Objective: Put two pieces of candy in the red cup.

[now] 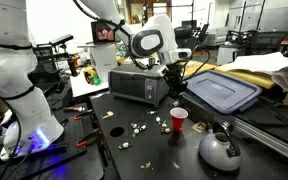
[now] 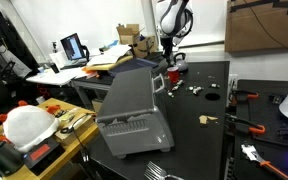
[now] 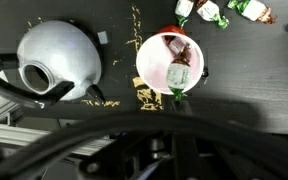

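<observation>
straight down into the red cup (image 3: 171, 62) is open, but the grey kettle (image 3: 56, 62) sits near one side and pieces of candy (image 3: 214, 12) crowd another; bare bench (image 3: 254, 70) opposite the kettle

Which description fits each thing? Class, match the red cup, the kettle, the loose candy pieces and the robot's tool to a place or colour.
Column one:
1. red cup
2. kettle
3. loose candy pieces
4. tool

Column two:
A. hangs above the cup
B. scattered on the dark table
C. white inside
D. grey metal, standing beside the cup

Pairs: 1-C, 2-D, 3-B, 4-A.
</observation>
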